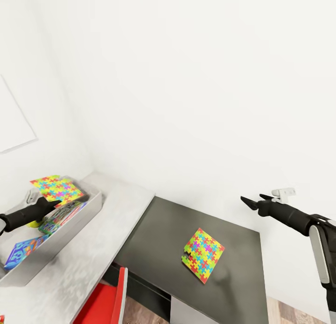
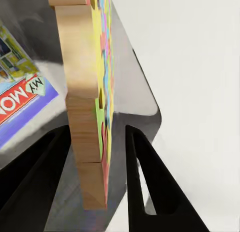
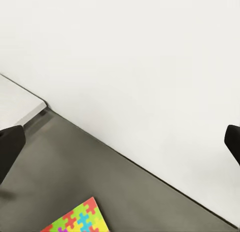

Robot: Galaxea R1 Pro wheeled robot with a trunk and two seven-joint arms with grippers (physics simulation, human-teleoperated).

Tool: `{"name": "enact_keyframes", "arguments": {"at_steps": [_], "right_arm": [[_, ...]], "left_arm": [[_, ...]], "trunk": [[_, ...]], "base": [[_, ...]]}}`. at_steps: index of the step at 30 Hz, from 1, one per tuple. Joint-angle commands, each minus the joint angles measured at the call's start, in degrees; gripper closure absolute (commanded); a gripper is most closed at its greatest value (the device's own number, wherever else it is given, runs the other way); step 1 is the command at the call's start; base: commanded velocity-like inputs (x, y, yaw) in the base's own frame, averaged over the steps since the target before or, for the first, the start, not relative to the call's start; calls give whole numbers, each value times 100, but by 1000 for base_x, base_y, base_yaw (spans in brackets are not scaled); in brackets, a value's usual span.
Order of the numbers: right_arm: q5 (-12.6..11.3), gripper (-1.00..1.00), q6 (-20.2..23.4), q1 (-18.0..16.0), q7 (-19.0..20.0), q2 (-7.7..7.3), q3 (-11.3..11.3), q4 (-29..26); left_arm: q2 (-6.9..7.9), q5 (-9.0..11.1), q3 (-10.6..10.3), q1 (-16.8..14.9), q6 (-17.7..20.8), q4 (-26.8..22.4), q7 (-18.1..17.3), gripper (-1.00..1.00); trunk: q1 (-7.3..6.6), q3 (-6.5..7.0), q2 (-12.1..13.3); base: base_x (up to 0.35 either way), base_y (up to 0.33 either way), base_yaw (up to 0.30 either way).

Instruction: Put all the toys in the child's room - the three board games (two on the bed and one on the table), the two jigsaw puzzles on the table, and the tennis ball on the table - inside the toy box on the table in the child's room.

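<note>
My left gripper [image 1: 48,204] is shut on a colourful jigsaw puzzle [image 1: 58,188], holding it tilted over the grey toy box [image 1: 94,203] at the left. The left wrist view shows that puzzle [image 2: 89,111] edge-on between the two black fingers [image 2: 142,177]. Inside the box lie a Monopoly board game [image 2: 20,94] and another blue board game [image 1: 24,250]. A second jigsaw puzzle [image 1: 203,255] lies flat on the dark table [image 1: 242,286]. My right gripper [image 1: 249,203] hangs open above that table, up and to the right of the second puzzle [image 3: 80,219].
The toy box stands on a light grey table [image 1: 98,249] that butts against the dark one. A red chair [image 1: 109,298] sits at the near edge below them. A white wall runs right behind both tables. Wood floor [image 1: 294,314] shows at the lower right.
</note>
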Motion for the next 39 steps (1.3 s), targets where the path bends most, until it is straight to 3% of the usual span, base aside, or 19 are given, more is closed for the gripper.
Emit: {"name": "enact_keyframes", "arguments": {"at_steps": [1,6,8,19,25,32,39], "right_arm": [[-29,-100,47,-6,8,-3,-6,-3],[-29,-100,48,-6,9,0,-4,-3],[-29,-100,48,-6,14,-1,4,-3],[-29,-100,48,-6,16,-2,11,-3],[-29,-100,48,-6,16,3,12,-3],[-29,-100,48,-13,16,-1,12,-3],[-29,-100,48,-14,16,-4,12,-3]], "left_arm": [[28,-44,22,-9,26,6,-3,100],[148,-349,27,-20,-54,31,66,100],[153,-371,30,-48,-135,46,225,100],[155,-351,73,-210,-218,104,516,100],[142,-315,100,-499,-328,199,864,100],[108,-299,151,-754,-359,336,970,100],[81,-281,159,-806,-363,416,1041,100]], "trunk": [[2,-17,-9],[2,-60,-9],[2,-78,-9],[2,-178,-9],[2,-233,-9],[2,-297,-9],[2,-361,-9]], "base": [[0,0,0],[0,0,0],[0,0,0],[0,0,0],[0,0,0],[0,0,0],[0,0,0]]}}
